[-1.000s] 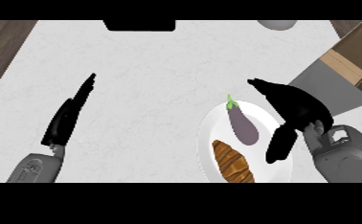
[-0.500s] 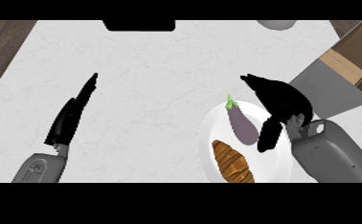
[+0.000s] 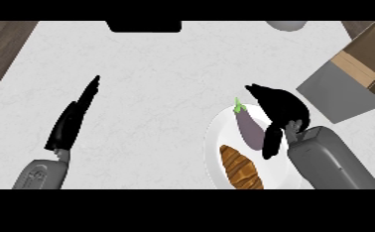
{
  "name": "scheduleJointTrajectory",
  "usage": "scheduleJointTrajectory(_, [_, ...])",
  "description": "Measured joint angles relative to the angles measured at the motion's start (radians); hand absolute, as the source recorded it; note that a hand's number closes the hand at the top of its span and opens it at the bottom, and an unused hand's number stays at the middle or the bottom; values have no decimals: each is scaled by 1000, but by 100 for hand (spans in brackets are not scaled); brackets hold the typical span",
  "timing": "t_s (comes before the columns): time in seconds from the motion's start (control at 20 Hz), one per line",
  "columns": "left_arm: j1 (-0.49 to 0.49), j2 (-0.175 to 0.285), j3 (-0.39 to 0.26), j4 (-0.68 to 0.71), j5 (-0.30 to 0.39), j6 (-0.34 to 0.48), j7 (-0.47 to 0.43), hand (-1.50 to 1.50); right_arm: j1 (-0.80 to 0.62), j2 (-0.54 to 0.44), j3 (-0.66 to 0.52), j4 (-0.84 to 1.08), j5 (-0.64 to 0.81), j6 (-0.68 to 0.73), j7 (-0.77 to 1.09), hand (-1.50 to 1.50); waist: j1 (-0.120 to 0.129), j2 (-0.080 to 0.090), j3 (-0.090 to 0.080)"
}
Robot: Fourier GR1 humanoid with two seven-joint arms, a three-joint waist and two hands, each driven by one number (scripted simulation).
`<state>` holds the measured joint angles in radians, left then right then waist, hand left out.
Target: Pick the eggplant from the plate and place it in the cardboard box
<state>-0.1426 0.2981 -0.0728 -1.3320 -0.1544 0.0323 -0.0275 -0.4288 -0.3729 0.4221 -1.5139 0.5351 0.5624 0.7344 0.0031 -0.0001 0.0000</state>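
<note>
The right hand (image 3: 282, 108) hangs over the right side of the plate (image 3: 216, 139). It is open: the fingers reach up and left past the plate's rim, and the thumb (image 3: 272, 144) points down along the eggplant's right flank, touching it or just beside it; I cannot tell which. Nothing is gripped. Its grey forearm (image 3: 330, 159) comes in from the lower right corner.

The eggplant (image 3: 249, 127) lies flat on the plate, in its upper half, just left of the hand. Below it on the same plate lies a brown pastry (image 3: 240, 167).

The plate is white and sits on a pale, faintly veined counter (image 3: 168, 87). To the right, near the edge, is the box (image 3: 356, 63), brown with a grey flap (image 3: 330, 94) spread toward the plate. At the far edge are a dark shape (image 3: 144, 26) and a grey rounded thing (image 3: 285, 25). A brown floor (image 3: 15, 37) shows past the counter's upper left corner.

The left hand (image 3: 72, 122) rests at the left, fingers straight, well apart from the plate.

The eggplant is dull purple, long and smooth, with a bright green stem at its top end, tilted slightly left.
</note>
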Motion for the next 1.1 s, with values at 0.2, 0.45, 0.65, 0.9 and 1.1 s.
scheduleJointTrajectory(0.2, [5, -8, 15, -12, -15, -17, 2, 0, -16, 55, -16, 49, 65, 7, -10, -150, 0, 0, 0])
scheduleJointTrajectory(0.45, [-16, -27, 33, -2, -38, -27, 7, 0, 17, 89, -33, 83, 128, 5, -72, -150, -1, 0, 0])
scheduleJointTrajectory(0.65, [19, -30, 51, 11, -49, -39, -41, 0, 50, 127, -42, 97, 163, 3, -97, -150, -1, 0, 0])
scheduleJointTrajectory(0.9, [-9, -53, 64, 30, -76, -42, -31, 0, 46, 175, -72, 148, 211, -5, -132, -150, -2, 0, 0])
scheduleJointTrajectory(1.1, [5, -55, 78, -8, -82, -62, -7, 0, 69, 188, -86, 179, 256, -22, -184, -150, -1, 0, 0])
